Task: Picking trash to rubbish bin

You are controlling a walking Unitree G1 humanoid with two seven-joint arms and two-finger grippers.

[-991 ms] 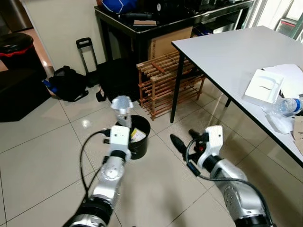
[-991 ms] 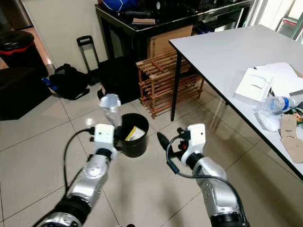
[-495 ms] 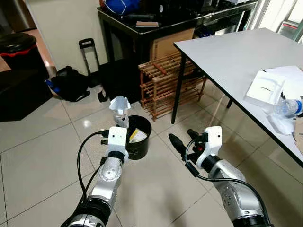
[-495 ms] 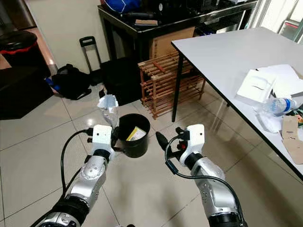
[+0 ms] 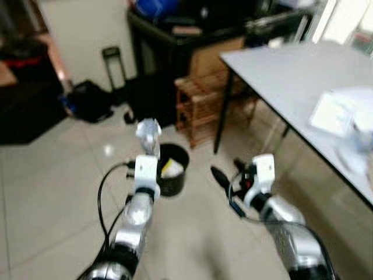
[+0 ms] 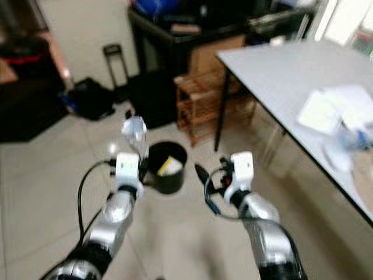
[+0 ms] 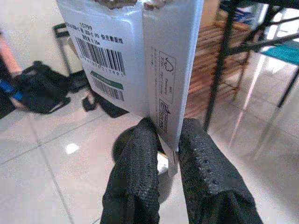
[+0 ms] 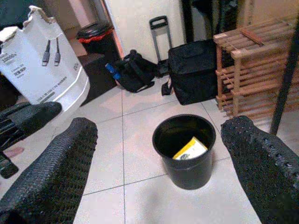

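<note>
Carrying was the step in hand: the left gripper pinched a torn white package (barcode side up) at centre frame, just left of the black rubbish bin. The right gripper hovered spread wide, holding nothing. Next, I judged, the package needed shifting over the bin mouth and dropping.

White barcoded package; black bin, yellow item inside; brown rack.

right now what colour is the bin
Black, a round bin with a yellow scrap inside; clearest in the right wrist view.
</note>
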